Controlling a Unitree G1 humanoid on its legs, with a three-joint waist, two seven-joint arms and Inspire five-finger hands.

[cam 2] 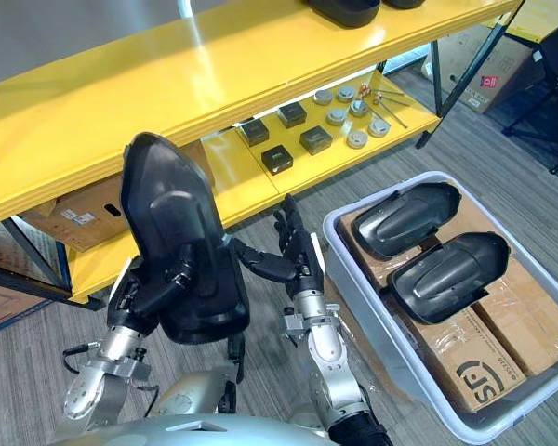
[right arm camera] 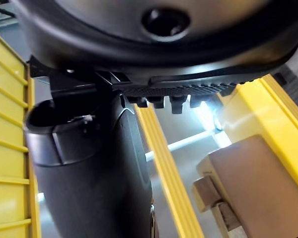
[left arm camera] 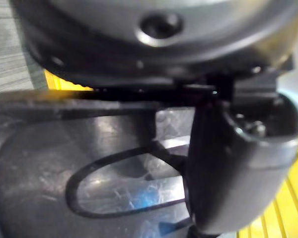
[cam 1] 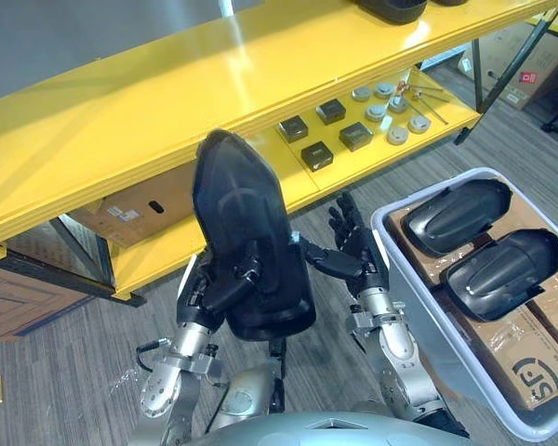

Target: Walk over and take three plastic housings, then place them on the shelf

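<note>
My left hand (cam 1: 231, 286) is shut on a black plastic housing (cam 1: 237, 209) and holds it upright in front of the yellow shelf (cam 1: 167, 84); in the left wrist view the thumb (left arm camera: 233, 163) presses on the housing's glossy face (left arm camera: 64, 148). My right hand (cam 1: 361, 253) stands open just right of the housing, fingers straight, its thumb (right arm camera: 89, 173) reaching toward the housing's right side. Two more black housings (cam 1: 456, 216) (cam 1: 502, 262) lie on cardboard boxes in a grey bin (cam 1: 387, 243) at the right.
The lower shelf level (cam 1: 260, 177) carries small black boxes (cam 1: 318, 155) and round grey parts (cam 1: 397, 135). A cardboard box (cam 1: 135, 209) sits under the shelf at the left. A dark part (cam 1: 391, 9) rests at the top board's far end.
</note>
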